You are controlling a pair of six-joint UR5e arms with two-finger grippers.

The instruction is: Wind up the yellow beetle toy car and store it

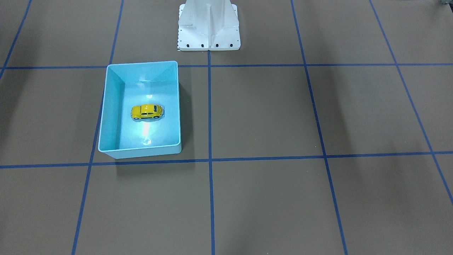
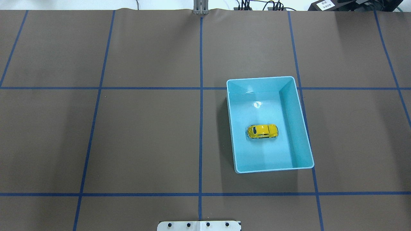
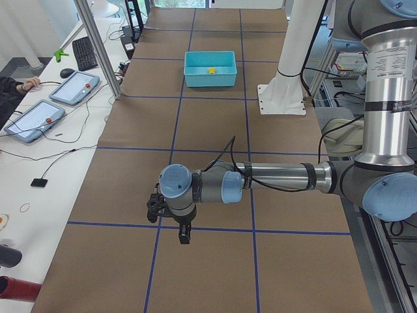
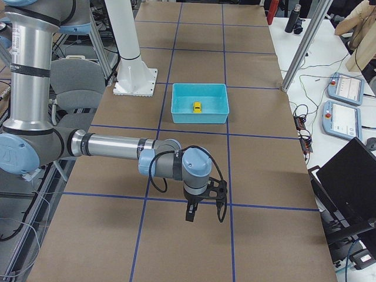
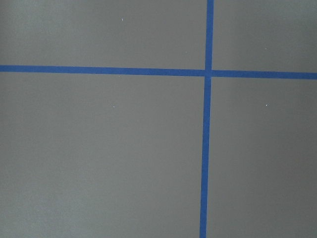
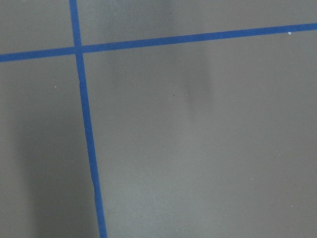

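**You have the yellow beetle toy car (image 1: 147,112) lying in the light blue bin (image 1: 104,117), with both arms well apart from it.**

- **Front-facing view:** you see the car upright near the middle of the bin floor, clear of every wall. The bin stands on the brown table (image 1: 269,113) near the white pedestal (image 1: 208,32).
- **Overhead view:** the car (image 2: 262,131) lies crosswise to the bin's (image 2: 231,128) long sides.
- **Left-side view:** the left gripper (image 3: 184,238) points down over the near end of the table, with the bin far behind it. You cannot tell whether its jaws are parted or closed.
- **Right-side view:** the right gripper (image 4: 190,216) hangs the same way, and its jaw state is just as unclear.
- **Wrist views:** each shows you only the table and crossing blue tape lines (image 5: 205,148).
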